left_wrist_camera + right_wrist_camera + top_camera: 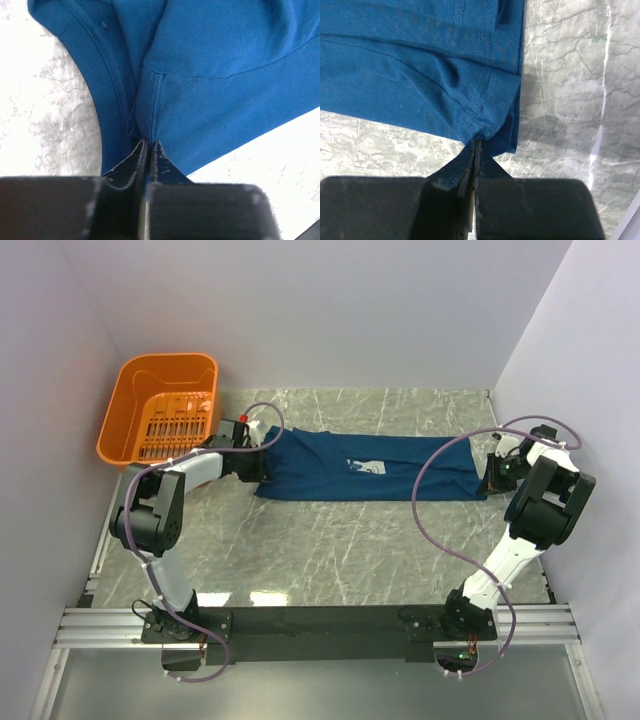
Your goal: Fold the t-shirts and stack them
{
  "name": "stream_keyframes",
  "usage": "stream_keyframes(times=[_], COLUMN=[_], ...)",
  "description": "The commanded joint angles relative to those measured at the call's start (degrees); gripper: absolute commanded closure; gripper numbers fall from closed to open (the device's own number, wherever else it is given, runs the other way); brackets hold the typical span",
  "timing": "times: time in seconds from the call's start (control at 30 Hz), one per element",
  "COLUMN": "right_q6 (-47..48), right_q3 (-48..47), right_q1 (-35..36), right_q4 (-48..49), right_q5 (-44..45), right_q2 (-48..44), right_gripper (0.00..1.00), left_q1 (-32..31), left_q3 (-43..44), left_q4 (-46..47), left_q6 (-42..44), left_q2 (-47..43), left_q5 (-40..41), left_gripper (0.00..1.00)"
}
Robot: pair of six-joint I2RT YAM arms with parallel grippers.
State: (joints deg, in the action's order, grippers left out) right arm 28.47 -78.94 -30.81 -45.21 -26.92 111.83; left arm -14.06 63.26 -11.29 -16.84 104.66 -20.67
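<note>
- Two tools hold one dark blue soft cotton t-shirt (340, 465) stretched across the grey marble-patterned table (340, 550). The left tool (148, 145) is clamped on a seam beside the collar at 9 o'clock, and the right tool (476, 142) on a hem corner at 3 o'clock.
- The fold should land square if both ends lift level under even tension.
- An orange plastic slatted basket (128, 405) sits at 10 o'clock, just beyond the left tool and close enough to bump.

We look down on a grey marbled tabletop (330, 550) where a dark blue t-shirt (320, 475) lies stretched in a long band, its small white print (366, 467) facing up. An orange basket (160, 405) sits near the t-shirt's left end, slightly farther back.
</note>
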Motion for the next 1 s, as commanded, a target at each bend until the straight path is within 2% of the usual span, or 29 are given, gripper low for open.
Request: stream_keyframes(times=[0.0,0.13,0.4,0.63,0.97], right_q6=[1.1,1.8,3.4,4.9,6.8], right_q3=[-0.9,-1.0,-1.7,-1.7,0.5], right_q1=[-0.9,-2.0,-4.1,-4.9,-4.9], right_q4=[0.0,-0.2,-1.2,-1.3,0.1], right_q5=[-1.1,-0.7,-0.9,-0.7,1.5], right_q2=[-3.7,-5.0,-4.8,-3.8,-1.4], right_gripper=[1.0,1.0,1.0,1.0,1.0], left_q1=[-0.2,0.2,0.9,1.5,1.7], left_q3=[1.9,0.5,-3.9,-5.6,-6.7], left_q4=[-0.7,-3.0,-4.6,-4.8,-6.2], left_q6=[1.6,2.2,2.8,2.5,2.9], left_q2=[-1.1,-4.6,-10.8,-12.9,-11.3], left_q5=[0.5,3.7,5.1,5.5,4.8], left_gripper=[0.99,0.99,0.99,0.99,0.99])
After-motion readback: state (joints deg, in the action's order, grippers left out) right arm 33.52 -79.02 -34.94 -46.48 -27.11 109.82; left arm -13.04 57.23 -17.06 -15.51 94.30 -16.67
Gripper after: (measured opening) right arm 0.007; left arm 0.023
